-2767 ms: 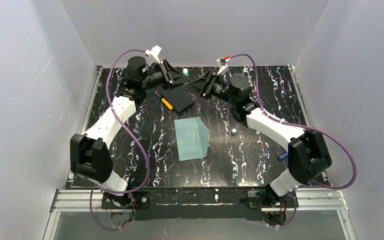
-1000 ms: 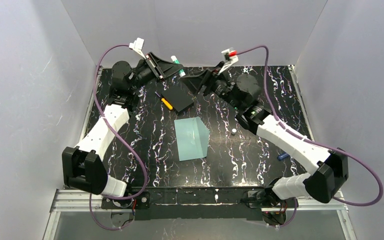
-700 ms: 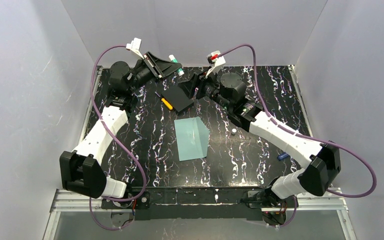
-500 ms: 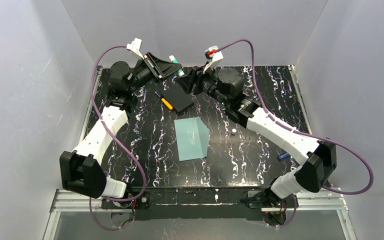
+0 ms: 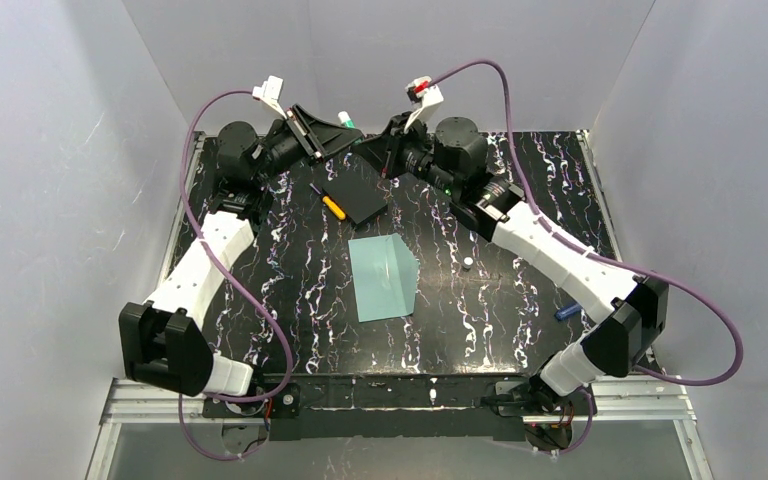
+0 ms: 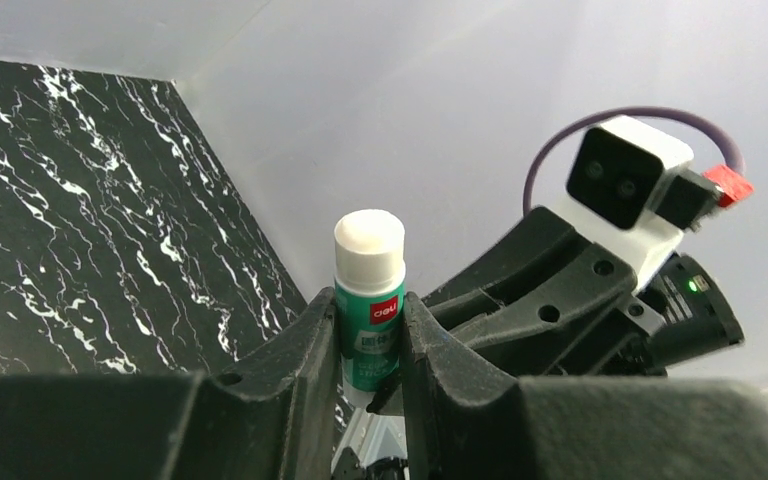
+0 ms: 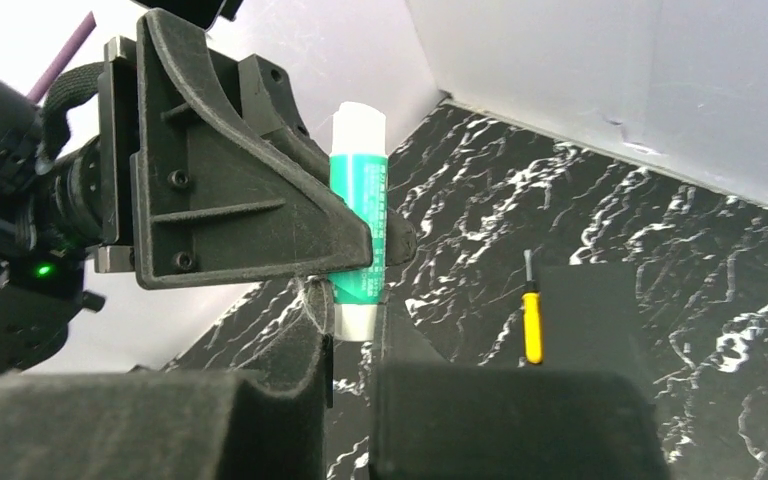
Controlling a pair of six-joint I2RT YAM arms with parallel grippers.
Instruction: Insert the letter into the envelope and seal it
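Observation:
The pale teal envelope (image 5: pixel 384 277) lies flat in the middle of the black marble table (image 5: pixel 520 200). The letter is hidden. At the back, above the table, my left gripper (image 5: pixel 346 136) is shut on a green glue stick (image 6: pixel 369 290) with a white cap, held upright by its body. My right gripper (image 5: pixel 373 152) meets it from the right. In the right wrist view the right gripper (image 7: pixel 355 322) has closed next to the white lower end of the glue stick (image 7: pixel 358 200), just below the left gripper's fingers (image 7: pixel 240 200).
A flat black square pad (image 5: pixel 355 198) lies at the back centre with a yellow-handled screwdriver (image 5: pixel 332 206) beside it. A small white piece (image 5: pixel 468 263) and a blue object (image 5: pixel 565 312) lie on the right. White walls enclose the table close behind both grippers.
The right arm has risen beside the left gripper and its jaws have closed from half open next to the glue stick's lower end. The left gripper has risen with the stick.

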